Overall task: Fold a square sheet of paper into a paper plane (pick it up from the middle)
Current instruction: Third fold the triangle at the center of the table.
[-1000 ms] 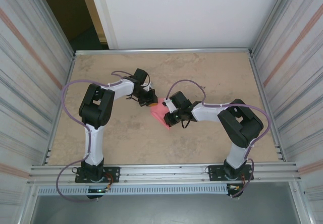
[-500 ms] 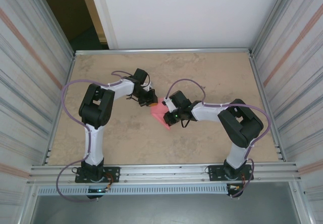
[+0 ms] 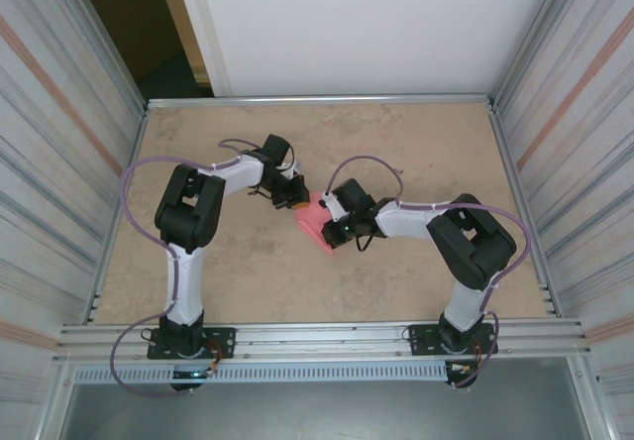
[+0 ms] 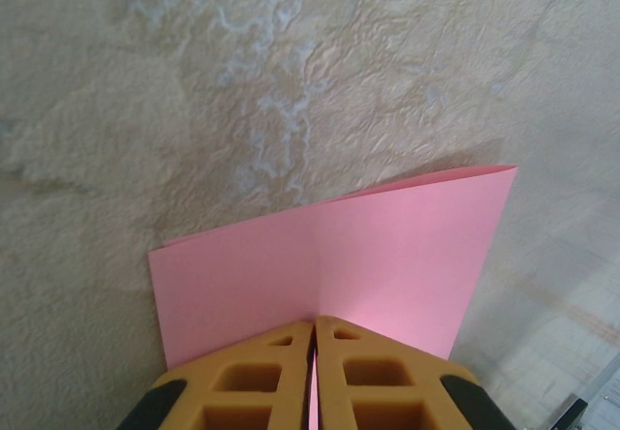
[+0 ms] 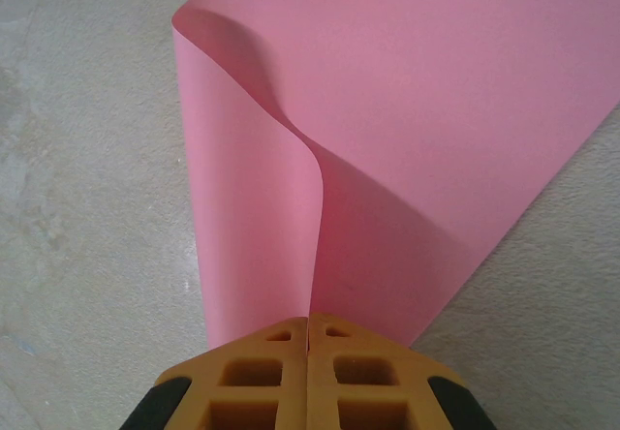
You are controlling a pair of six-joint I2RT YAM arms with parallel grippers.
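The square sheet of paper [image 3: 315, 219] is pink and lies mid-table between the two arms. In the left wrist view the paper [image 4: 334, 270] spreads out ahead of the yellow fingers, and my left gripper [image 4: 314, 325] is shut on a pinched ridge at its near edge. In the right wrist view the paper [image 5: 407, 120] rises into a curved fold that runs into my right gripper [image 5: 308, 320], which is shut on it. From above, the left gripper [image 3: 296, 200] holds the sheet's far-left side and the right gripper [image 3: 330, 230] its near-right side.
The table [image 3: 416, 153] is a mottled beige surface with metal rails at its sides and ribbed walls around it. Both arms bend inward toward the centre, leaving bare tabletop at the back and along the left and right sides.
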